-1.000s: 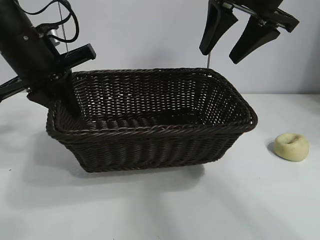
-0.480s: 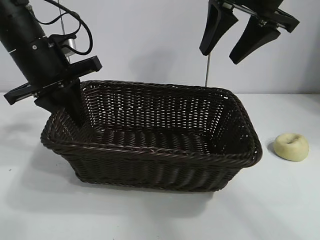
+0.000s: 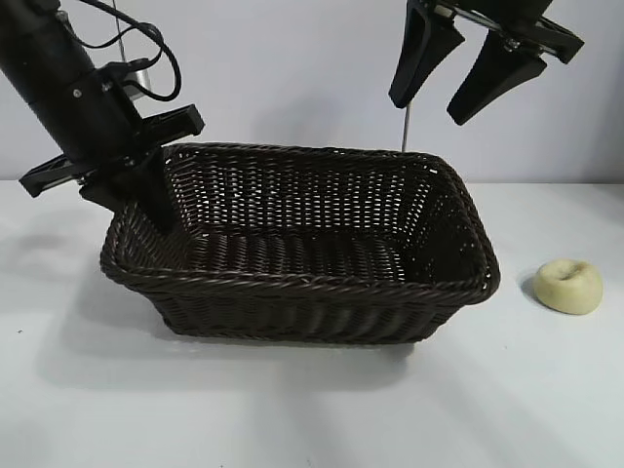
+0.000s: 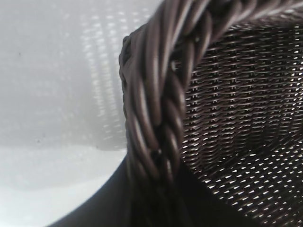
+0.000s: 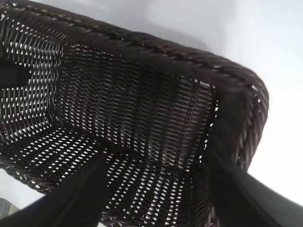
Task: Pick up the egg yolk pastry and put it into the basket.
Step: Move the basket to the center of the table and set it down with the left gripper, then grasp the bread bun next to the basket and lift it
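The dark woven basket stands in the middle of the white table. My left gripper is shut on the braided rim at the basket's left end; the left wrist view shows that rim running between the dark fingers. The pale yellow egg yolk pastry lies on the table to the right of the basket, apart from it. My right gripper is open and empty, high above the basket's back right corner. The right wrist view looks down between its fingers into the basket.
The white table runs in front of and beside the basket. A plain pale wall stands behind. A thin rod rises behind the basket's back right corner.
My left gripper has shifted up and a little to the right while holding the rim, and the basket has turned and slid with it. The right gripper and the pastry have not moved.
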You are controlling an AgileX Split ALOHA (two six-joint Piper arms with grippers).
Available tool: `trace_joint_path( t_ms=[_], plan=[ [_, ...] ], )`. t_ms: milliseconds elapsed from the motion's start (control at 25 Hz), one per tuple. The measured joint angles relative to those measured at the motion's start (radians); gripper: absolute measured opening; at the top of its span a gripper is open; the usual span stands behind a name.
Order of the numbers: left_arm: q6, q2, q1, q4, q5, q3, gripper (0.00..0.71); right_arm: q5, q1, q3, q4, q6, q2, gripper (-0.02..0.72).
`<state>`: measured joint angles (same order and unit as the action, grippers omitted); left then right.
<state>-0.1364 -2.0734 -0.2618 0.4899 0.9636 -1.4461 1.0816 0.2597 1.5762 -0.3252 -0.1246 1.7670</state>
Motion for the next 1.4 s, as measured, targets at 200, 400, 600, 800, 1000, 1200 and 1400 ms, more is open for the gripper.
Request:
trace_joint_path(
  t_ms=[200,400,600,800,1000,1200,1400],
  plan=[
    [-0.002,-0.012,0.0,0.007,0.0,-0.006,0.098,0.0,0.0,0.0,0.0,0.0,0.0,0.454],
    [-0.005,-0.012,0.0,0.012,0.001,-0.006,0.252,0.0,0.0,0.0,0.0,0.0,0.0,0.454],
    [-0.008,-0.012,0.0,0.014,0.007,-0.006,0.525,0.0,0.0,0.0,0.0,0.0,0.0,0.454],
    [-0.008,-0.006,0.0,0.012,0.027,-0.006,0.561,0.0,0.0,0.0,0.0,0.0,0.0,0.454],
    [-0.008,0.063,0.0,-0.014,0.034,-0.006,0.563,0.0,0.0,0.0,0.0,0.0,0.0,0.454],
    [-0.008,0.147,0.0,-0.025,0.057,-0.007,0.565,0.0,0.0,0.0,0.0,0.0,0.0,0.454],
    [-0.008,0.242,0.002,-0.028,0.076,-0.007,0.566,0.0,0.0,0.0,0.0,0.0,0.0,0.454]
  ],
)
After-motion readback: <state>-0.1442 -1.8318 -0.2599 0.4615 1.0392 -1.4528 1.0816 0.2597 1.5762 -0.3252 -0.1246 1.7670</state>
